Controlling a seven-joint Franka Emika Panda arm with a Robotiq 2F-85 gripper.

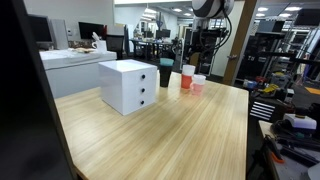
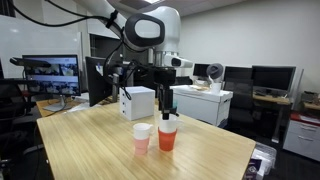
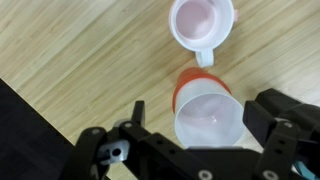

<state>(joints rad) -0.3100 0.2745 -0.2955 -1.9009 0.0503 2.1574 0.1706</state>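
- Orange cup (image 3: 190, 86) stands upright on the table (image 1: 180, 140) with a white cup (image 3: 210, 118) nested in its mouth. In both exterior views it sits toward one end of the table, near the edge.
- The gripper (image 3: 200, 108) hangs right above this stack, and its fingers (image 3: 140, 112) are spread wide, one on each side of the rim. I see a gap on the left side, and they grasp nothing.
- Judged from this, the step in hand is the line-up over the stack, before any grip.
- A grasp from here would call for a straight descent that keeps the rim centred, then an even squeeze. The nested cups look light and could tip or crush if one finger lands first.
- A pale mug (image 3: 200, 22) stands just beside the stack with its handle turned toward it, so room on that side is tight.
- The white drawer box (image 2: 138, 102) sits well apart, behind the cups.
- Most of the wooden table toward the middle offers open room, while the near table edge leaves less margin for sideways moves.
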